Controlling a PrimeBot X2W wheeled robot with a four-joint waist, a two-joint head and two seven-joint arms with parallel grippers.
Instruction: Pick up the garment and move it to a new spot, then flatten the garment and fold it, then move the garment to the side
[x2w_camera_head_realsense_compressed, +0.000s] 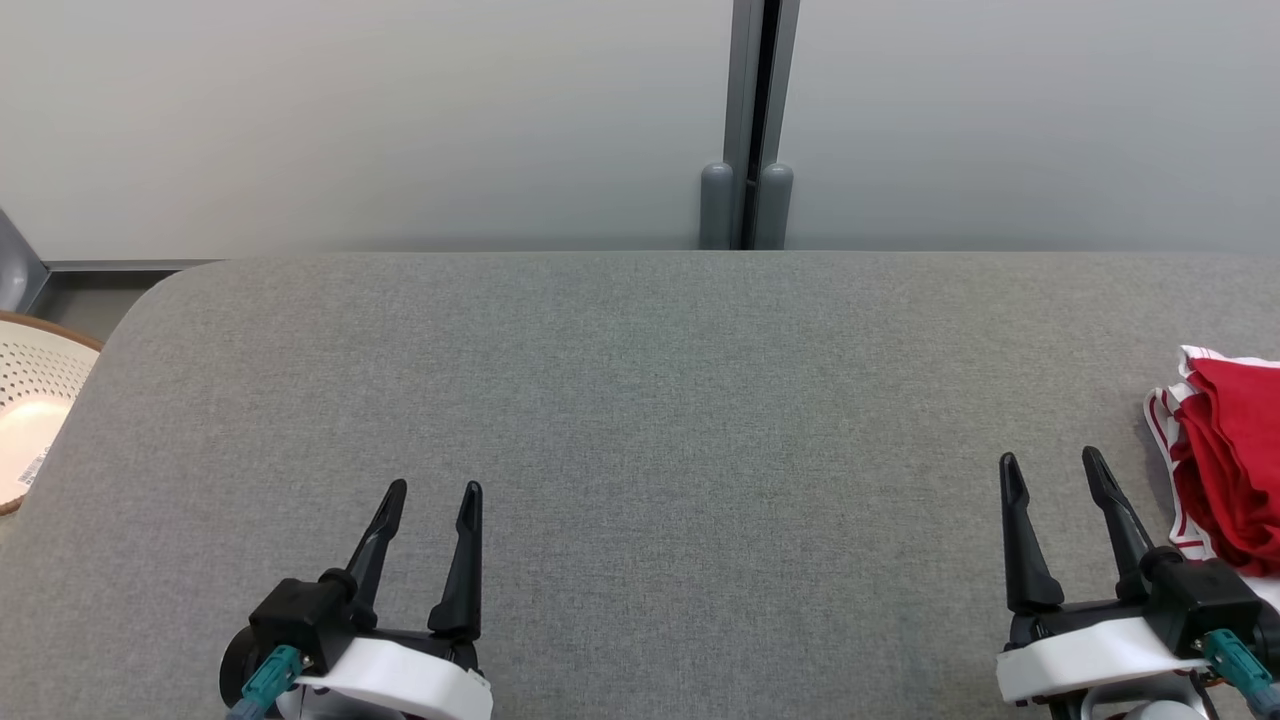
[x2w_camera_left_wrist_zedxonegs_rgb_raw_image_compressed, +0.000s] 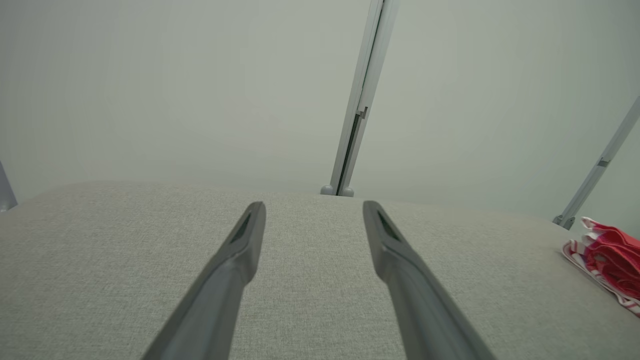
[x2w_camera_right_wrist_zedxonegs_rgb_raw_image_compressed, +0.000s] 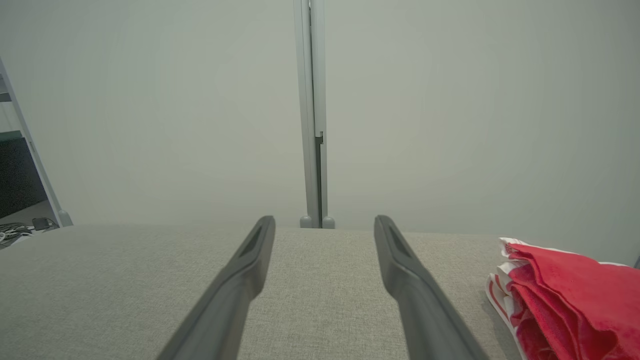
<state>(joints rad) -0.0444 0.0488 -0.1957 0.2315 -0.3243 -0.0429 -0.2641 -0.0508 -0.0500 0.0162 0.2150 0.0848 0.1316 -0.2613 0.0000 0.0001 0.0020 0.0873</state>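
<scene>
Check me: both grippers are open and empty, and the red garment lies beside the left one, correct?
Wrong side. The head view shows the red garment beside the right gripper, not the left gripper. Both are open and empty, as you said.

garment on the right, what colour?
Red, with red-and-white striped trim; the garment shows best in the right wrist view.

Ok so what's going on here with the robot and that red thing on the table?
Nothing is being handled right now. The left gripper and right gripper both sit open and empty over the grey table. The red garment, trimmed in white stripes, lies folded at the table's right edge, beside the right gripper but untouched. A white basket stands off the left end.
</scene>
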